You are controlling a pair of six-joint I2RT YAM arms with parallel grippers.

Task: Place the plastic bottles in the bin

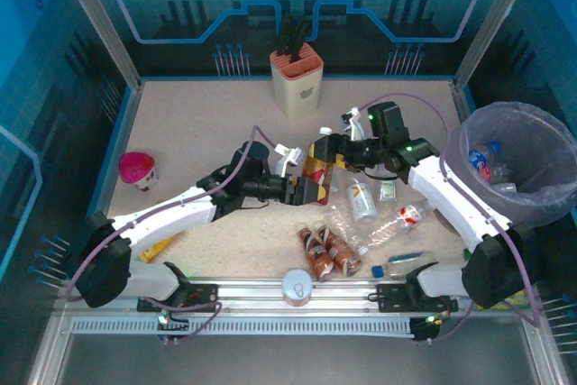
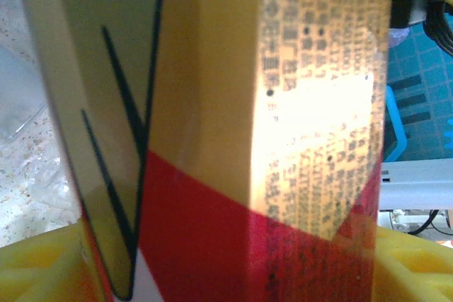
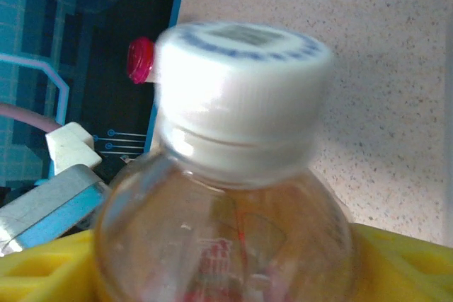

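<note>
A red-gold bottle (image 1: 316, 169) with a white cap (image 3: 241, 83) is held above the middle of the table between both grippers. My left gripper (image 1: 304, 192) is shut on its lower body; its red and gold label (image 2: 233, 139) sits between the yellow pads (image 2: 414, 266). My right gripper (image 1: 328, 152) is closing on the bottle's shoulder just below the cap, with yellow pads (image 3: 407, 263) on both sides. Several more plastic bottles lie on the table: brown ones (image 1: 322, 251) and clear ones (image 1: 362, 200) (image 1: 402, 220) (image 1: 405, 261). The bin (image 1: 561, 194), at the right, holds bottles (image 1: 483, 161).
A beige knife block (image 1: 297, 80) stands at the back centre. A pink-lidded cup (image 1: 137, 169) is at the left. A silver can (image 1: 297, 286) sits at the front edge, and a yellow item (image 1: 160, 246) lies under the left arm.
</note>
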